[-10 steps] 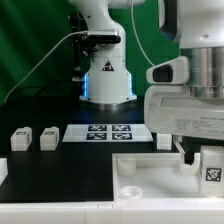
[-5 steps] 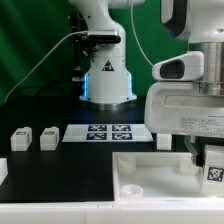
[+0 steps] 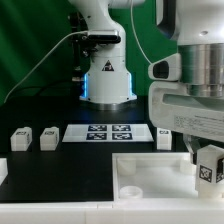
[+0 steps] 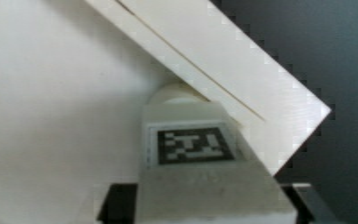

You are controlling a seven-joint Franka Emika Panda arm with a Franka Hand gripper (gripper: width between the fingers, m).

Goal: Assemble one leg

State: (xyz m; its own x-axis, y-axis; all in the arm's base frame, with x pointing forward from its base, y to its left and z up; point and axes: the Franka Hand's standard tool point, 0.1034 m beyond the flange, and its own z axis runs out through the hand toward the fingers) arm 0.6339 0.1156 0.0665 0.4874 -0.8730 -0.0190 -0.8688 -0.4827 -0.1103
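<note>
My gripper (image 3: 204, 160) is at the exterior view's right, over the near right corner of the large white panel (image 3: 150, 180), and is shut on a leg (image 3: 207, 166), a white post with a black-and-white tag. In the wrist view the leg (image 4: 197, 160) fills the space between my two dark fingertips (image 4: 119, 203), its tag facing the camera, with the panel's raised rim (image 4: 220, 70) running slantwise behind it. Two more legs (image 3: 20, 139) (image 3: 47, 137) stand on the black table at the left, and another (image 3: 164, 137) shows beside the marker board.
The marker board (image 3: 108, 133) lies flat in the middle of the table in front of the robot base (image 3: 107, 80). A white piece (image 3: 3, 171) sits at the left edge. Green backdrop behind.
My gripper has shifted slightly to the exterior view's left and closed on the leg. The leg has turned; nothing else has moved.
</note>
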